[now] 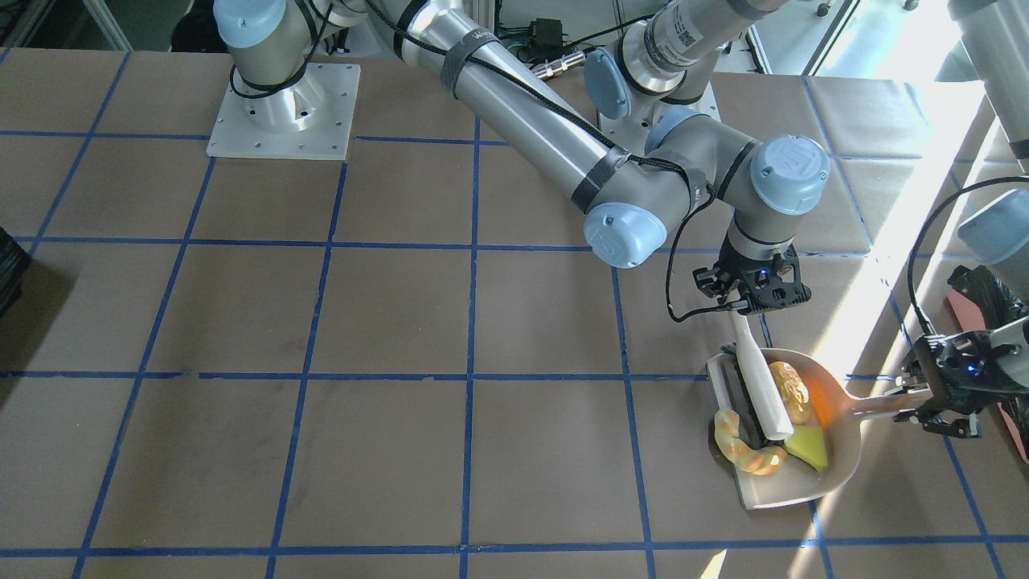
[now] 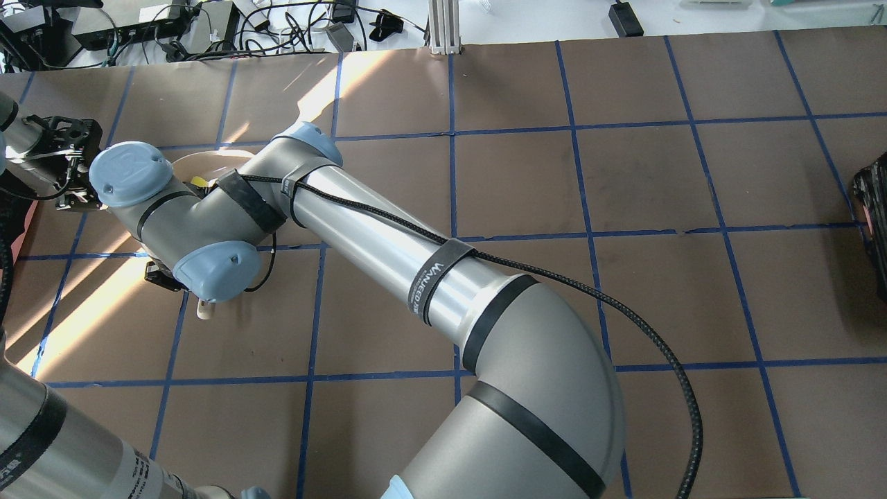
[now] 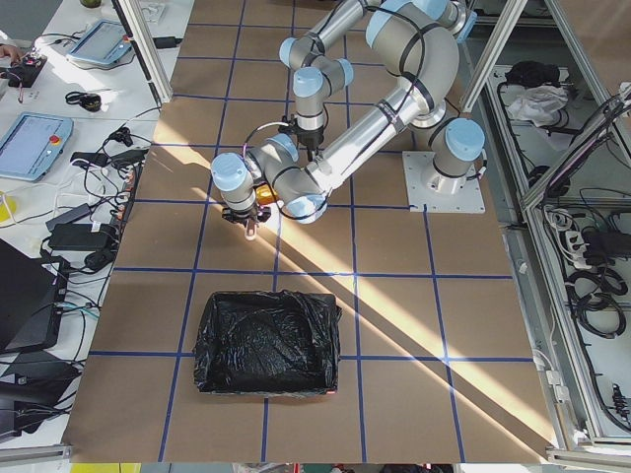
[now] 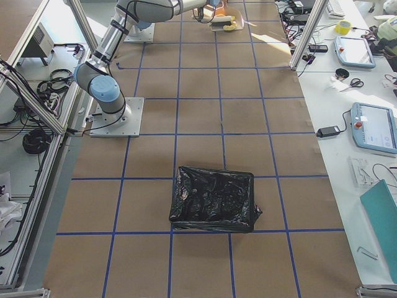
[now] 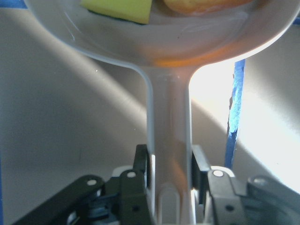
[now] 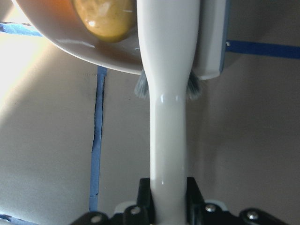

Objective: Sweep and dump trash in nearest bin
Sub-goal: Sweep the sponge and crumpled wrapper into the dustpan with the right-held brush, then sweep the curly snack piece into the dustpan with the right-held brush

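The white dustpan (image 1: 792,478) lies on the table with all three trash pieces at it. The golden-brown chunk (image 1: 789,382) and the yellow-green sponge wedge (image 1: 808,448) are inside; the beige-orange twisted piece (image 1: 744,450) lies at its mouth. My left gripper (image 1: 924,398) is shut on the dustpan handle (image 5: 171,140). My right gripper (image 1: 756,293) is shut on the white brush (image 1: 760,386), whose dark bristles rest across the pan's mouth. The handle shows in the right wrist view (image 6: 168,93). The salmon-pink bin with its black bag (image 1: 985,305) stands just beyond my left gripper.
The right arm (image 2: 388,235) reaches across the table to the left side. A black-bagged container (image 4: 214,198) stands at the far right end of the table, also showing in the overhead view (image 2: 874,208). Blue tape lines grid the brown tabletop.
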Tool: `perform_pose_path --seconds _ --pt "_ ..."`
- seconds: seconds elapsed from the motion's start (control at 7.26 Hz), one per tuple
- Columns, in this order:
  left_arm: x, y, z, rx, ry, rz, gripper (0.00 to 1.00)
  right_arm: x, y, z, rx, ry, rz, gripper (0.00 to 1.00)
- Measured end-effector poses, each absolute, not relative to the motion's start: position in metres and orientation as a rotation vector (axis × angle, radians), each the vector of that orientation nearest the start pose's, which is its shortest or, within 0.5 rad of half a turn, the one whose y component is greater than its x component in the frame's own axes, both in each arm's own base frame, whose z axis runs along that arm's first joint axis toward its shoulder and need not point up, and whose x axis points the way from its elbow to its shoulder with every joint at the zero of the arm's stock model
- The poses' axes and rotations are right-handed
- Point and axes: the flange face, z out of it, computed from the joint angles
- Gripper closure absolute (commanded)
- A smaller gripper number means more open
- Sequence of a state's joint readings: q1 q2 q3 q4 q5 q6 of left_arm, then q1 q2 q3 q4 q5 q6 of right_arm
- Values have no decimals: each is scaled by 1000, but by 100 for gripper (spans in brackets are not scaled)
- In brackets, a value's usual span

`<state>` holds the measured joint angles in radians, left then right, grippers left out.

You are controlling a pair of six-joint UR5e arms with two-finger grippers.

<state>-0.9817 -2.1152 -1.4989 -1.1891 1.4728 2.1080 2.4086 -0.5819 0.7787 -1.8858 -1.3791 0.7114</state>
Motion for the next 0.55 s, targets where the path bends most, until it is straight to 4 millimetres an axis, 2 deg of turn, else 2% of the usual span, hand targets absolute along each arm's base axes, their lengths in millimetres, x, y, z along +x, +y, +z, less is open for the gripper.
perform_pose_path --seconds 0.14,0.41,0.55 --pt "247 -628 239 2233 2363 -123 100 733 -456 243 -189 2890 77 100" --pt "247 -628 237 2234 2365 -124 100 718 -451 286 -65 2915 121 100" --pt "246 -628 237 2236 2368 -144 100 711 -451 295 -13 2941 125 100"
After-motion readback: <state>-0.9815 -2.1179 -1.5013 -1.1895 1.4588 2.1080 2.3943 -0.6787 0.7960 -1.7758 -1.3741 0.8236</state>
